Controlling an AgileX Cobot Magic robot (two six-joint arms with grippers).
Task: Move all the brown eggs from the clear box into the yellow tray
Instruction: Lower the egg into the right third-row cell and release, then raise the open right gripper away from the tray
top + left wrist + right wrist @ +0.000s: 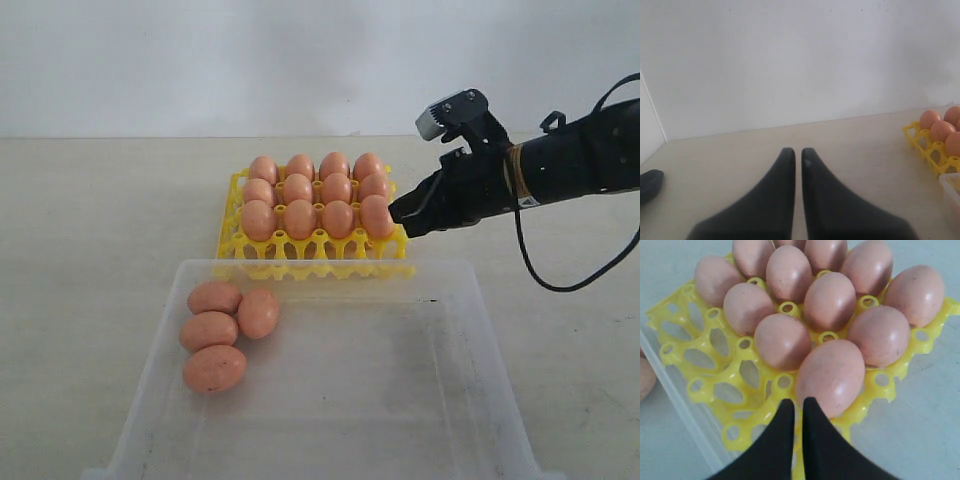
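Just beside the tips of the right jaws, shut and empty, sits the nearest of twelve brown eggs (336, 189) in the yellow tray (300, 243). Four more lie in the clear box (400, 380), close together. Over the bench (100, 200) the left jaws are shut, empty.

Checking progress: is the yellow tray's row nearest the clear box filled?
No, the yellow tray has its near row empty; four brown eggs lie in the clear box.
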